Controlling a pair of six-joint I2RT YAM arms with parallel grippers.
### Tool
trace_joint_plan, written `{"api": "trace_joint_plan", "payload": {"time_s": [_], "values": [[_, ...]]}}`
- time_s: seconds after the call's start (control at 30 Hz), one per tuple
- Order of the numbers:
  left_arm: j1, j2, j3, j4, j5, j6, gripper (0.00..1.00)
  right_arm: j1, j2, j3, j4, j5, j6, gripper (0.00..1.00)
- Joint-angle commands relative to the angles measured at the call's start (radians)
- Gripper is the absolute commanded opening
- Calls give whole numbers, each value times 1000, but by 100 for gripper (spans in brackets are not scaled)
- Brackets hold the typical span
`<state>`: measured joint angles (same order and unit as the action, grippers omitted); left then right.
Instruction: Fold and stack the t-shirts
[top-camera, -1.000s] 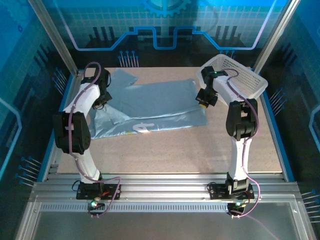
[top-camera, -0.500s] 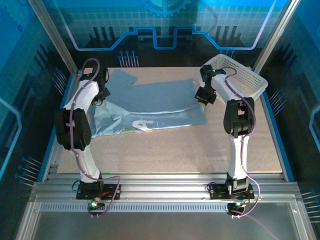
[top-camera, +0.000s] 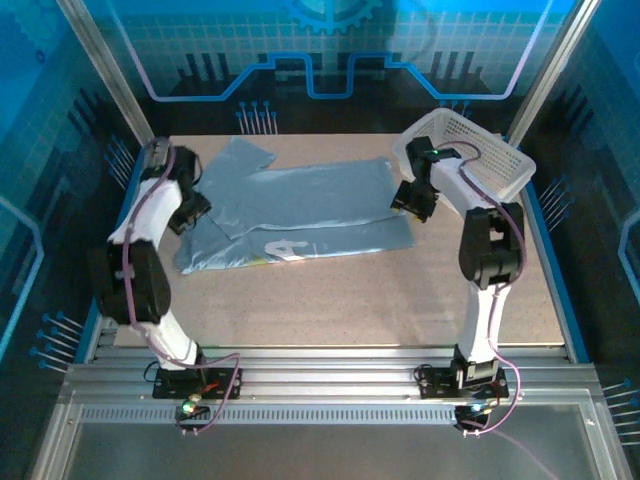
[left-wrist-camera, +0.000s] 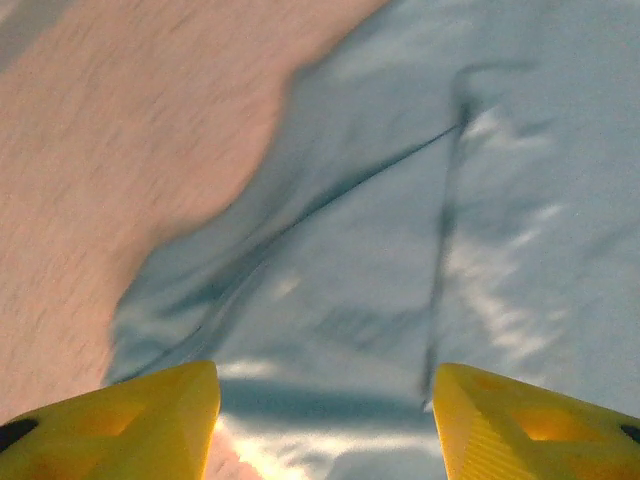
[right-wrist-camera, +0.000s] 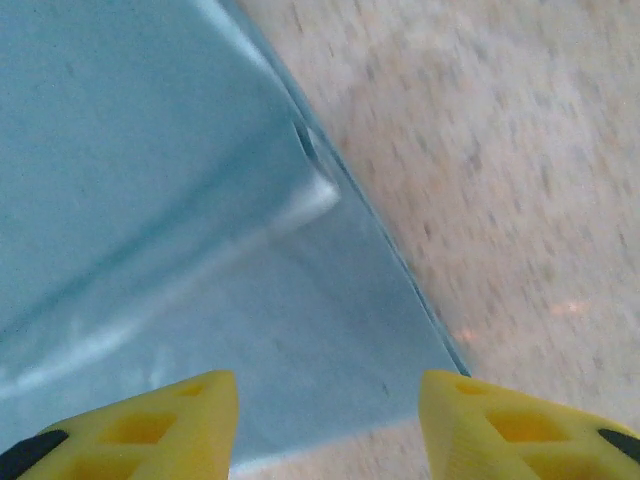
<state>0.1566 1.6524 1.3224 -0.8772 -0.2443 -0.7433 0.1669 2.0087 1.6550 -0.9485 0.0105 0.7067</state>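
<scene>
Folding the t-shirt (top-camera: 300, 205), I am hovering left claw (left-wrist-camera: 325, 400) and right claw (right-wrist-camera: 328, 400) open, empty; next probably gripping its 6 o'clock edge.

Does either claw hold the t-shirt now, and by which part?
No. The left claw and the right claw are open over the t-shirt, holding nothing.

Blue glow off the walls tints the sharp, evenly bright top view, while both wrist views are smeared by motion blur, with pale glare streaks on the t-shirt (left-wrist-camera: 400, 250) and the table (right-wrist-camera: 520, 150) grain softened.
</scene>
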Motion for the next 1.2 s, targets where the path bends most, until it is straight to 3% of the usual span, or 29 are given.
{"api": "trace_joint_plan", "payload": {"time_s": [0.0, 0.17, 0.5, 0.57, 0.7, 0.8, 0.93, 1.17], "values": [[161, -108, -224, 10, 218, -240, 58, 3, -101, -155, 89, -89, -15, 46], [272, -114, -350, 123, 345, -333, 56, 10, -107, -269, 172, -186, -38, 35], [272, -30, -400, 252, 370, -457, 56, 3, -31, -215, 127, -145, -82, 43], [274, -21, -388, 244, 344, -447, 50, 3, -12, -205, 122, -134, -84, 43], [283, -3, -353, 191, 270, -406, 17, 6, 50, -160, 79, -97, -88, 36], [294, 0, -333, 162, 193, -351, 3, 6, 106, -114, 8, -74, -83, 28], [303, 17, -324, 132, 172, -307, 0, 8, 131, -107, -80, -26, -71, 20], [280, -48, -390, 96, 191, -303, 0, 7, -8, -288, -120, 34, -37, 18]]}}
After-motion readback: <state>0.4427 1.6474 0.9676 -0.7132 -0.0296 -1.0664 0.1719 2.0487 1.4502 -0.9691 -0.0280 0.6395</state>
